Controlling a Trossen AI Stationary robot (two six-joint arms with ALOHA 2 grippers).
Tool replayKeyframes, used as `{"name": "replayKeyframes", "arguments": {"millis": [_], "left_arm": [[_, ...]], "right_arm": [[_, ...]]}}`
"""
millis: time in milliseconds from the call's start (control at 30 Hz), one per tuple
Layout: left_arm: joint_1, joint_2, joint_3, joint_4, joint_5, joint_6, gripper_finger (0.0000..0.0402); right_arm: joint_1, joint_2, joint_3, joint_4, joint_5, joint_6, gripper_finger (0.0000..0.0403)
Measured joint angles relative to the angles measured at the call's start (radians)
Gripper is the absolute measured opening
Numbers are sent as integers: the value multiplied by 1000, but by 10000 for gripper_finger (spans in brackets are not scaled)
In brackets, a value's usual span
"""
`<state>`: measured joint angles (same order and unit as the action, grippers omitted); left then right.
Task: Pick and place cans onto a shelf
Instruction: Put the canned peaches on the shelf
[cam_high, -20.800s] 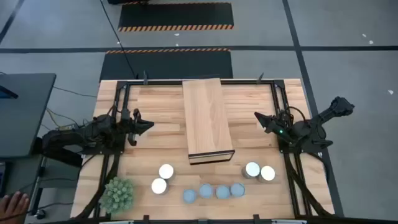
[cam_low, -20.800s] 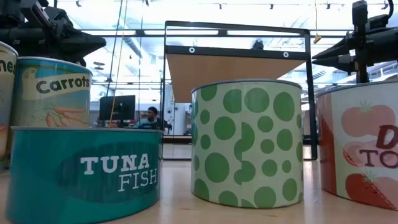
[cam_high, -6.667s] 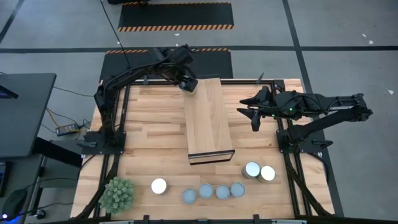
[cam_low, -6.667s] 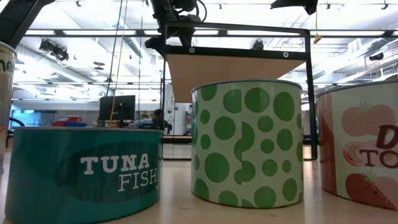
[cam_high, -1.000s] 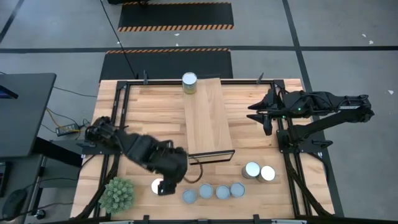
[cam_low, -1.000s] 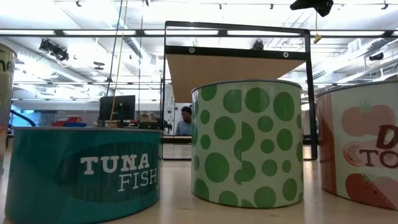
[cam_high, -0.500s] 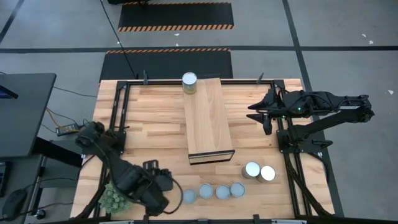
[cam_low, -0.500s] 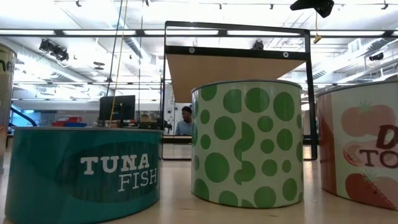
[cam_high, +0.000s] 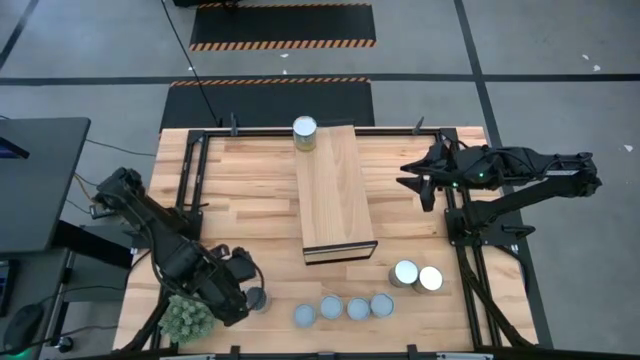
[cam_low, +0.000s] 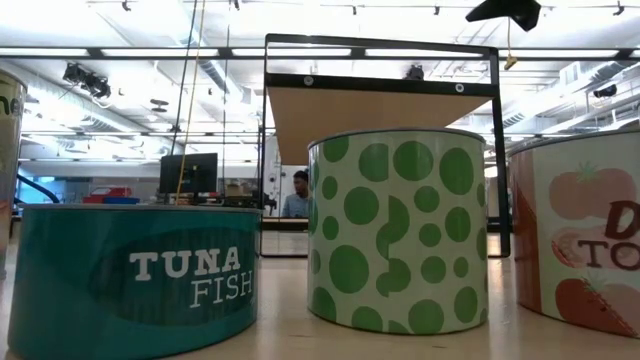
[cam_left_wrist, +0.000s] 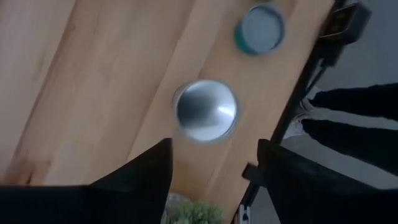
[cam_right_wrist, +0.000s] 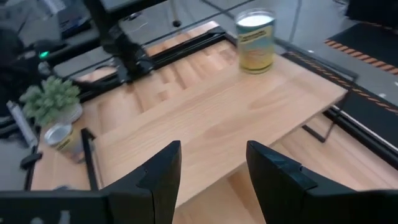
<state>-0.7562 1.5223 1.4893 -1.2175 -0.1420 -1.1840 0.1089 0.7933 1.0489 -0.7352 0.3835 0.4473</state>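
While on shelf (cam_high: 334, 190), yellow-labelled can (cam_high: 305, 131) stands upright, silvery top.

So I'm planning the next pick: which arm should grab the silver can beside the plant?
Left. The left gripper hangs open just above that can, while the right gripper waits beside the shelf.

Cans (cam_high: 344, 308), shelf (cam_high: 335, 195) on table (cam_high: 240, 180)

Grey floor (cam_high: 560, 60), hazard-striped mats (cam_high: 282, 25), ceiling lights (cam_low: 150, 52).
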Motion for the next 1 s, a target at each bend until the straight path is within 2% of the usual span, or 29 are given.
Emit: {"name": "replayKeyframes", "arguments": {"millis": [300, 500, 633, 800, 900, 1000], "left_arm": [[-86, 3, -75, 103, 13, 63, 324], [-95, 10, -90, 143, 8, 48, 371], [-101, 10, -90, 155, 1, 12, 385], [-120, 15, -89, 153, -84, 52, 387], [-117, 35, -89, 182, -134, 46, 387], [-91, 66, -88, 236, -136, 20, 387]], "right_arm": [[0, 18, 0, -1, 23, 113, 190], [0, 38, 0, 0, 35, 126, 190], [0, 43, 0, 5, 36, 102, 190], [0, 45, 0, 8, 34, 71, 190], [1, 45, 0, 8, 6, 44, 190], [1, 45, 0, 8, -34, 15, 190]]}}
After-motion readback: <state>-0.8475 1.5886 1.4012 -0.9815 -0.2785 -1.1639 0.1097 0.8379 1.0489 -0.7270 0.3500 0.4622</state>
